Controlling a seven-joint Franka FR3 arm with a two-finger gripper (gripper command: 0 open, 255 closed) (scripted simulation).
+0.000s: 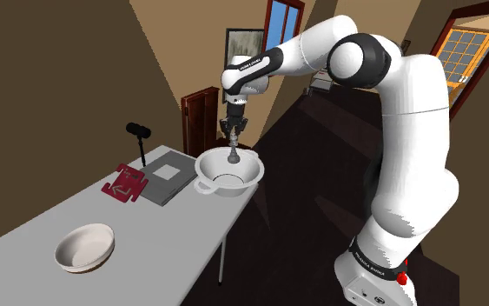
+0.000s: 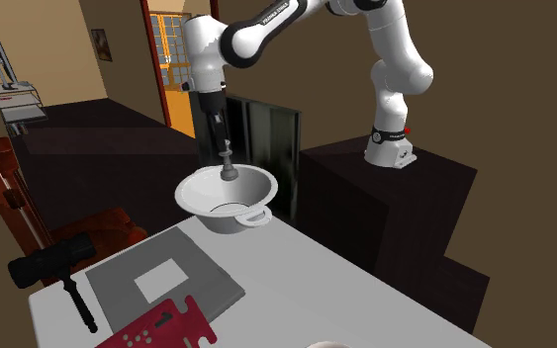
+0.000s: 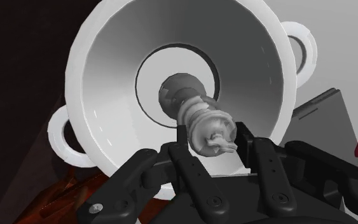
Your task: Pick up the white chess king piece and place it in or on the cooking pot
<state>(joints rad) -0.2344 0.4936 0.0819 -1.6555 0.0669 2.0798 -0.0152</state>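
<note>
Arm reaches out over the far end of the grey table (image 1: 173, 235), wrist pointing straight down.

Gripper (image 1: 233, 132): fingers (image 3: 179, 154) clenched on the top end of the chess piece (image 1: 232, 156), one on each side of its crown. Wrist view confirms this: the crown sits between the two fingertips and the body and round base extend away from the hand.

Chess piece: pale grey as drawn. It hangs from the gripper roughly upright over the middle of the pot (image 1: 230, 186), with its base at about rim level or just inside the opening. Cannot tell whether the base touches the pot's floor; in the second exterior view it looks clear of it.

Pot: white, wide and flaring, with two loop handles. It stands on the table near the end farthest from the shoulder camera.

Other items on the table:
- grey board (image 1: 168, 174) with a pale square on it, just beside the pot
- red flat part (image 1: 125, 183) touching the board's far side
- black hammer (image 1: 138, 132) near the back edge
- white bowl (image 1: 84, 248), well apart, at the near end
</note>
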